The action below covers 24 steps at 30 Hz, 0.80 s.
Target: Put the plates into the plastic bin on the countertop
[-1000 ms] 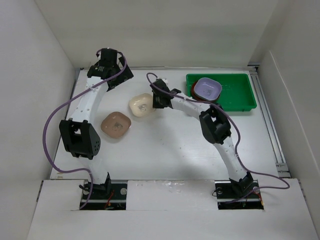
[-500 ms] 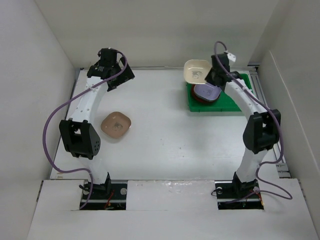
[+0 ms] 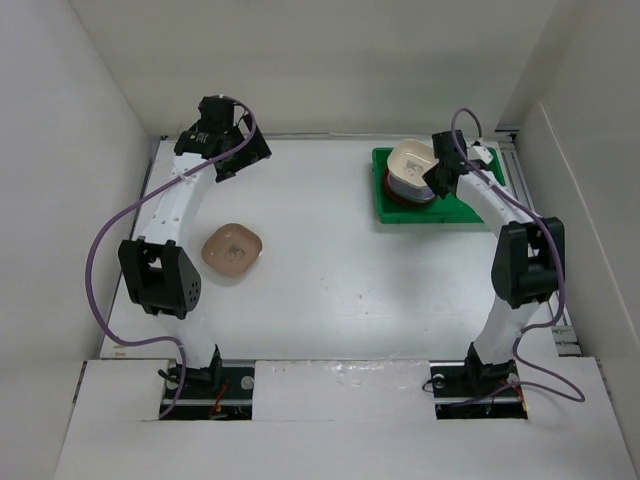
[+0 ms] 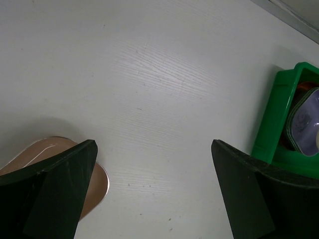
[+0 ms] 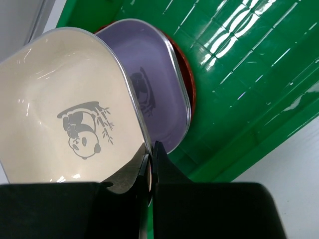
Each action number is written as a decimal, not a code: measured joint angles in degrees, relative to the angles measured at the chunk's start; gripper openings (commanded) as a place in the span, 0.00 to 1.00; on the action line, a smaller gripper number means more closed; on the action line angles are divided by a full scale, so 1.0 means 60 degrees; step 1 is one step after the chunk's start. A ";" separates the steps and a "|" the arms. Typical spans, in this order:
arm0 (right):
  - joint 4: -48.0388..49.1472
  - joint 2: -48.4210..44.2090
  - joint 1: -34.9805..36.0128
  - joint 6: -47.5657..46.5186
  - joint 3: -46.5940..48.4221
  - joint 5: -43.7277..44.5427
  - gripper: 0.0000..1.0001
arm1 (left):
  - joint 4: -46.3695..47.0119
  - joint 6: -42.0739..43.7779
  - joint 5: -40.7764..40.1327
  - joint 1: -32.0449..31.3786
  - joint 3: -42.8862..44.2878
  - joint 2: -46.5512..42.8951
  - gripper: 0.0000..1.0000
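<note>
Countertop (image 3: pixel 330 280), upper right: cream plate (image 5: pixel 65 99), being pinched by right gripper (image 5: pixel 150 164), is being lowered further over lavender plate (image 5: pixel 154 74) in plastic bin (image 3: pixel 480 200); left gripper (image 4: pixel 152 147) being held spread.

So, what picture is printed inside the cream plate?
The cream plate bears a grey panda; right wrist view.

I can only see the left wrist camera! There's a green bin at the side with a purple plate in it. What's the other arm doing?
Observer: The right gripper pinches a cream plate by its rim, over the lavender plate in the green bin.
Kid: Is there a picture on it?
Observer: Yes, a grey panda is printed inside the cream plate.
Kid: How many plates are outside the bin?
Observer: The top view shows one, the tan-pink plate on the countertop.
</note>
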 measured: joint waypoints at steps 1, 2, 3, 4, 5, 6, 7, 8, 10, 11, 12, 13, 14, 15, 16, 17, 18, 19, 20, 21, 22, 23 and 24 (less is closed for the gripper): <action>0.0007 0.0000 0.0000 0.0160 -0.0018 0.0062 0.00 | 0.0000 0.0015 0.0026 0.0000 0.0000 0.0000 1.00; 0.0004 0.0007 -0.0004 0.0291 -0.0018 0.0117 0.00 | 0.0000 0.0025 0.0047 0.0000 0.0000 0.0000 1.00; 0.0000 0.0033 -0.0011 0.0404 -0.0011 0.0186 0.00 | 0.0000 0.0040 0.0062 0.0000 0.0000 0.0000 1.00; -0.0080 0.0087 -0.0025 0.0506 0.0062 0.0270 0.00 | 0.0000 0.0044 0.0069 0.0000 0.0000 0.0000 1.00; -0.0175 0.0211 -0.0058 0.0597 0.0193 0.0372 0.00 | 0.0000 0.0047 0.0095 0.0000 0.0000 0.0000 1.00; -0.0175 0.0353 -0.0066 0.0641 0.0321 0.0390 0.00 | 0.0004 0.0047 0.0120 0.0000 0.0000 0.0000 1.00; -0.0178 0.0525 -0.0073 0.0692 0.0448 0.0441 0.00 | 0.0004 0.0047 0.0138 0.0000 0.0000 0.0000 1.00; -0.0164 0.0681 -0.0076 0.0721 0.0528 0.0488 0.03 | 0.0004 0.0047 0.0146 0.0000 0.0000 0.0000 1.00; -0.0178 0.0936 -0.0076 0.0750 0.0565 0.0535 0.21 | 0.0069 0.0051 0.0197 0.0000 -0.0033 0.0000 1.00; -0.0219 0.1024 -0.0076 0.0761 0.0565 0.0543 0.33 | 0.0095 0.0051 0.0211 0.0000 -0.0051 0.0000 1.00; -0.0248 0.1064 -0.0076 0.0780 0.0565 0.0572 0.53 | 0.0106 0.0051 0.0233 0.0000 -0.0069 0.0000 1.00; -0.0295 0.1075 -0.0066 0.0798 0.0565 0.0605 0.69 | 0.0109 0.0051 0.0244 0.0000 -0.0076 0.0000 1.00; -0.0310 0.1042 -0.0033 0.0820 0.0561 0.0718 0.75 | 0.0120 0.0051 0.0266 0.0000 -0.0080 0.0000 1.00; -0.0324 0.0973 0.0011 0.0812 0.0557 0.0882 0.81 | 0.0131 0.0051 0.0280 0.0000 -0.0080 0.0000 1.00; -0.0335 0.0845 0.0069 0.0823 0.0532 0.1045 0.82 | 0.0149 0.0051 0.0288 0.0000 -0.0080 0.0000 1.00; -0.0361 0.0663 0.0171 0.0801 0.0495 0.1264 0.96 | 0.0160 0.0051 0.0299 0.0000 -0.0080 0.0000 1.00; -0.0368 0.0441 0.0321 0.0809 0.0459 0.1472 0.96 | 0.0160 0.0051 0.0291 0.0000 -0.0084 0.0000 1.00; -0.0357 0.0149 0.0525 0.0739 0.0415 0.1687 1.00 | 0.0168 0.0047 0.0266 0.0000 -0.0084 0.0000 1.00; -0.0357 -0.0175 0.0780 0.0637 0.0397 0.1836 1.00 | 0.0175 0.0044 0.0189 -0.0004 -0.0084 0.0000 1.00; -0.0291 -0.0546 0.1129 0.0477 0.0397 0.1953 1.00 | 0.0175 0.0033 0.0076 -0.0004 -0.0084 0.0000 1.00; -0.0171 -0.0831 0.1464 0.0317 0.0393 0.1985 1.00 | 0.0164 -0.0018 -0.0040 -0.0004 -0.0084 0.0000 1.00; 0.0025 -0.1118 0.1847 0.0040 0.0393 0.1978 1.00 | 0.0135 -0.0087 -0.0211 0.0000 -0.0084 0.0000 1.00; 0.0284 -0.1348 0.2251 -0.0262 0.0379 0.1898 1.00 | 0.0069 -0.0164 -0.0419 -0.0004 -0.0080 0.0000 1.00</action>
